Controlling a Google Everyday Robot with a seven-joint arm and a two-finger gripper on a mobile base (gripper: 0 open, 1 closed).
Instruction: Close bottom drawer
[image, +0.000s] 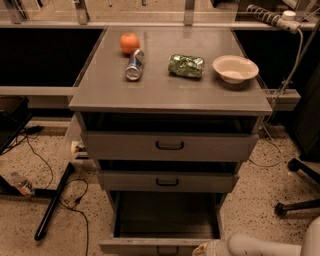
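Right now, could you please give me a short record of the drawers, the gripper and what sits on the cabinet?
bottom drawer: pulled far out, not yet closed
middle drawer: slightly out
top drawer: slightly out
gripper: low at the bottom drawer's front edge, right of centre
cabinet top: orange, can on its side, green packet, white bowl

Dull grey across the cabinet top and the bottom drawer at the lower edge of the frame, darker inside. Off-white on the gripper, bottom centre-right by that drawer's front. Upper half: bright orange on the fruit, silver and blue on the can, mottled green on the packet, cream on the bowl — beige with dark speckles over the floor
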